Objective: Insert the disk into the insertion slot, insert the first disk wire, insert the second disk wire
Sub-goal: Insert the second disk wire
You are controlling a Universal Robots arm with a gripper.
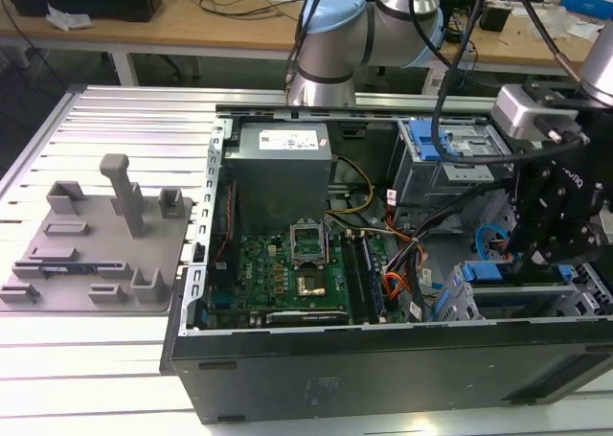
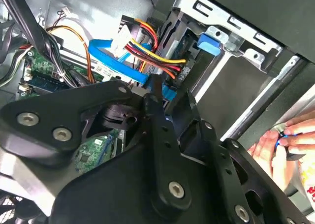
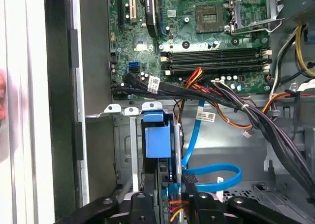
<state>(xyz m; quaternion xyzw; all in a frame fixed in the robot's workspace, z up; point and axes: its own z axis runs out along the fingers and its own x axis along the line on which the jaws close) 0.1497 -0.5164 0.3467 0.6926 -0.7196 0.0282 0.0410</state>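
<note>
One gripper [image 1: 548,249] is held low at the insertion slot [image 1: 517,297], apparently to work the blue wire [image 3: 216,177], though its grasp cannot be told.

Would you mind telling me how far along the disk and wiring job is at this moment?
The disk already looks seated in the insertion slot, its blue carrier inside the grey cage. In hand: the gripper is down at the disk's end, by the blue flat cable and the coloured wire bundle. Left: both wires; I cannot tell whether either is plugged in.
</note>
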